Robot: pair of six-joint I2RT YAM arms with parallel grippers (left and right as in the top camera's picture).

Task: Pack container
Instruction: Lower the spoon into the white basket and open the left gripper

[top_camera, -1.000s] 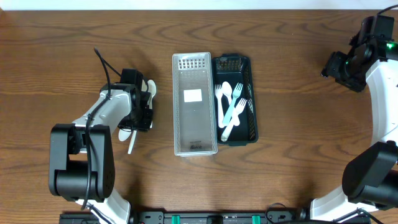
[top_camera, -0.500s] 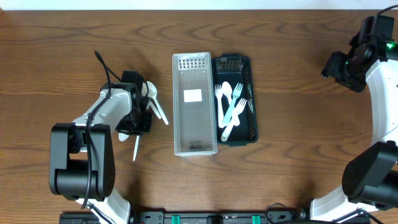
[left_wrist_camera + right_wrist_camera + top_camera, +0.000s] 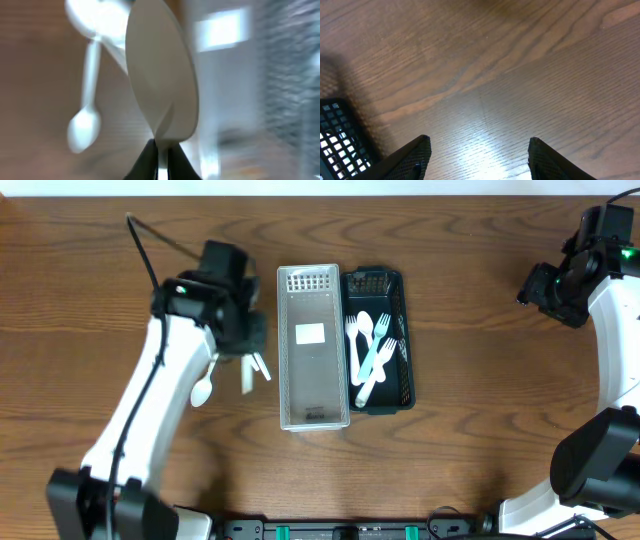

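Beside the clear tray (image 3: 313, 395), the left gripper (image 3: 161, 152) is clamped on the handle of a white spoon (image 3: 160, 85).

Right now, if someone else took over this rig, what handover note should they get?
Left gripper: shut on a white spoon, just left of the clear tray.
Right gripper: open, idle over the table at far right.
Done: forks lie in the black basket.
Left: the clear tray holds no cutlery; place the held spoon, probably there, then fetch the other spoons lying left of the tray.
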